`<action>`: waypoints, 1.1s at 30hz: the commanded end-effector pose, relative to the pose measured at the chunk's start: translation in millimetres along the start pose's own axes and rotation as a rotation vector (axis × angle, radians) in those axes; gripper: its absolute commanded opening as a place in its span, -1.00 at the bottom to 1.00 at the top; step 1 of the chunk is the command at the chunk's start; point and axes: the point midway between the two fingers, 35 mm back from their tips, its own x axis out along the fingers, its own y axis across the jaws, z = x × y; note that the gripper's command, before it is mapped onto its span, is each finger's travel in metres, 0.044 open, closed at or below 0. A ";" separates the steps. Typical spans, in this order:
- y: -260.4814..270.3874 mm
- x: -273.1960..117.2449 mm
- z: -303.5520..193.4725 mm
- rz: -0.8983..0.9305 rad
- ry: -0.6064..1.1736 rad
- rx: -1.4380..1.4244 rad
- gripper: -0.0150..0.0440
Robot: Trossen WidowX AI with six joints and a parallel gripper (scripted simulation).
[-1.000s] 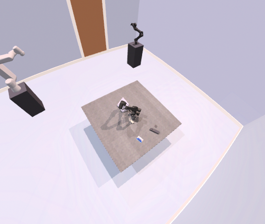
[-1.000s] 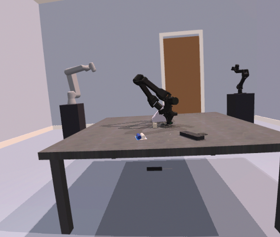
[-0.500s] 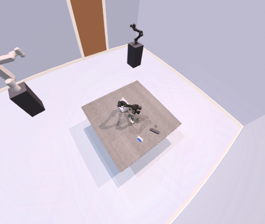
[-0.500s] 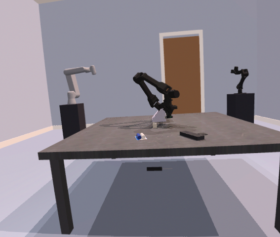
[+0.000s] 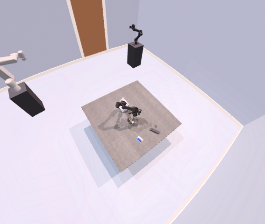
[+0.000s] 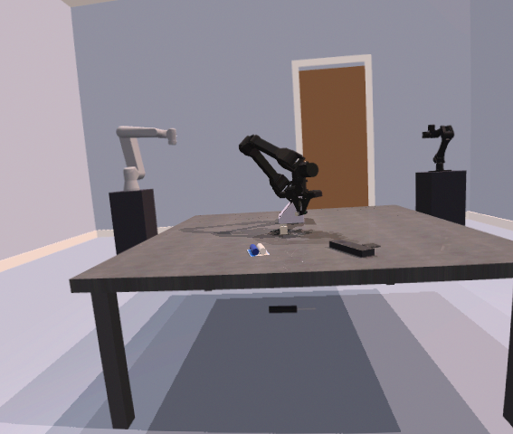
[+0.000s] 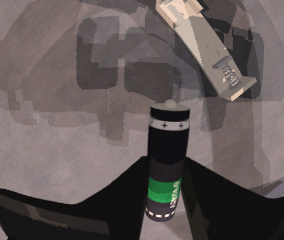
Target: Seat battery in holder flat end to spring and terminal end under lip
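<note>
In the wrist view the gripper (image 7: pixel 165 190) is clamping the battery (image 7: pixel 165 163) between its two dark fingers, which are covering both flanks of the green band, so the contact faces themselves are hidden. The battery is pointing away from the gripper with its nub end forward and its rear end sitting between the fingers; it is hanging above the table (image 7: pixel 42 120), apart from the holder. Ahead and to the right of the gripper the cream holder (image 7: pixel 205 40) is lying at a slant, its spring showing at the nearer right end, though the lip at the far end is too coarse to make out. In the exterior view the gripper (image 6: pixel 300 207) is pointing down and the battery is too small to distinguish; in the top view the arm is covering it.
</note>
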 end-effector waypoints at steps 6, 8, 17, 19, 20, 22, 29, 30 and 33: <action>-11.6 -6.9 37.2 -0.001 0.000 -0.296 -0.29; -15.1 -8.5 45.6 0.000 0.000 -0.366 -0.29; -35.2 -14.9 81.9 0.002 0.000 -0.670 -0.29; -37.1 -15.2 84.1 0.003 0.001 -0.692 -0.29; -37.3 -15.2 84.2 0.004 0.001 -0.694 -0.29; -37.3 -15.2 84.2 0.004 0.001 -0.694 -0.29; -33.6 -3.9 84.7 0.037 -0.051 -0.696 -0.29; -33.1 -2.0 84.9 0.043 -0.061 -0.696 -0.29; -31.9 3.5 85.4 0.058 -0.090 -0.695 -0.29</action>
